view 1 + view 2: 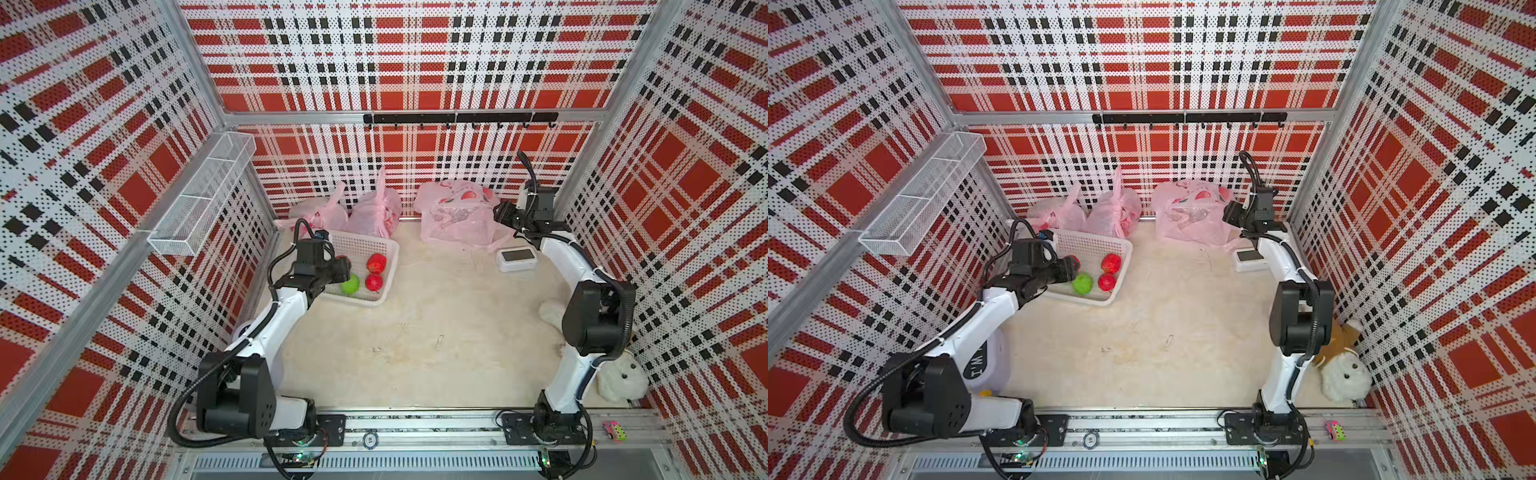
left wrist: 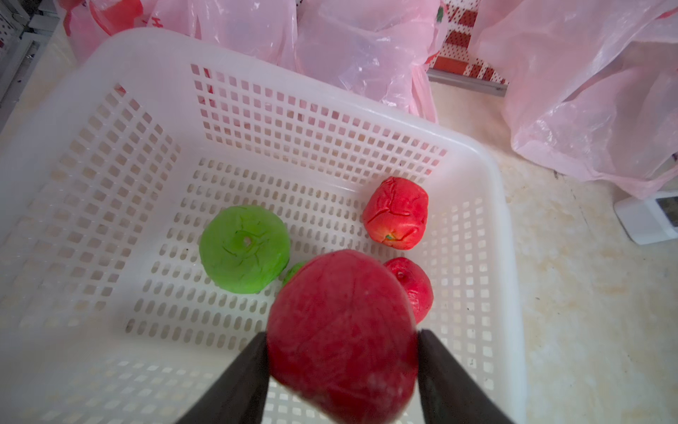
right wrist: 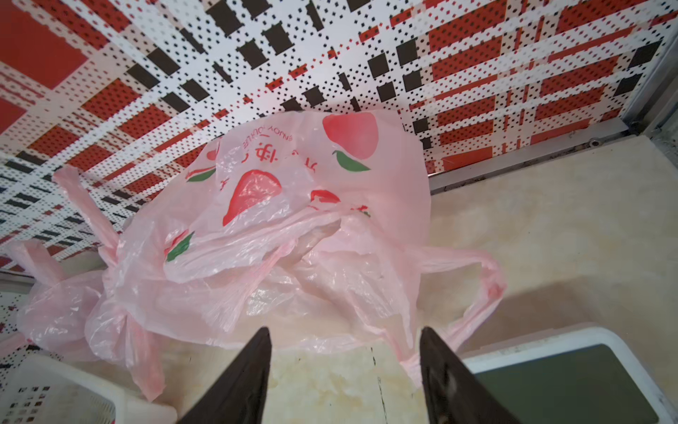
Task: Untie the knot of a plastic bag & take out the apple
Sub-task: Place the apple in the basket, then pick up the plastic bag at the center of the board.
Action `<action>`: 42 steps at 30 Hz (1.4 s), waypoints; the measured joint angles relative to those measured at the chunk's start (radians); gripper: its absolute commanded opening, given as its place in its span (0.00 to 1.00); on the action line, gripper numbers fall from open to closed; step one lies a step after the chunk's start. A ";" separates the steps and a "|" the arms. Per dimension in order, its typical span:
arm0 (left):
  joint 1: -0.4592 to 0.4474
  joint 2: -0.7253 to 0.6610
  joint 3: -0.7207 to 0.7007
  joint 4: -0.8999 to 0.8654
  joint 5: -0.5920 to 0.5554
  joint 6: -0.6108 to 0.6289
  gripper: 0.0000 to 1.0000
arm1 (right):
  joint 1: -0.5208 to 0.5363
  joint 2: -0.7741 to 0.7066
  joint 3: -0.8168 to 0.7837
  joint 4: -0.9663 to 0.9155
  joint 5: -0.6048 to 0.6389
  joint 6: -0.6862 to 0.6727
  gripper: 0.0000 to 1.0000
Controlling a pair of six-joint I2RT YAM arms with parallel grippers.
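My left gripper point(image 2: 343, 332) hangs over the white basket point(image 2: 330, 99), its jaws wide apart. A blurred red apple point(image 2: 341, 293) sits between the fingertips, its sides right at both of them. In the basket lie a green apple point(image 2: 244, 249) and two red ones point(image 2: 396, 213) point(image 2: 414, 290). In both top views the left gripper point(image 1: 347, 268) point(image 1: 1073, 262) is above the basket's left half. The pink plastic bag point(image 3: 293, 220) point(image 1: 457, 216) lies slack at the back wall, one handle point(image 3: 488, 279) loose. My right gripper point(image 3: 345, 330) point(image 1: 498, 214) stands open and empty just beside it.
Two tied pink bags point(image 1: 320, 212) point(image 1: 376, 208) stand behind the basket. A white device with a dark screen point(image 1: 516, 257) lies near the right arm. A plush toy point(image 1: 623, 378) sits at the front right. A wire shelf point(image 1: 199, 195) and a hook rail point(image 1: 457, 117) hang on the walls.
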 measured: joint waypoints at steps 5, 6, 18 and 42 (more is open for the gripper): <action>0.000 0.041 0.078 -0.058 -0.031 0.015 0.77 | 0.031 -0.085 -0.136 0.022 0.003 -0.008 0.64; 0.000 0.048 0.094 -0.065 -0.035 0.019 0.77 | 0.039 -0.098 -0.159 0.024 0.003 -0.009 0.64; -0.117 0.391 0.613 -0.149 -0.156 0.139 0.80 | 0.159 -0.255 -0.369 0.059 0.037 -0.018 0.65; -0.164 1.161 1.399 -0.329 -0.249 0.240 0.09 | 0.225 -0.363 -0.692 0.076 0.037 0.031 0.63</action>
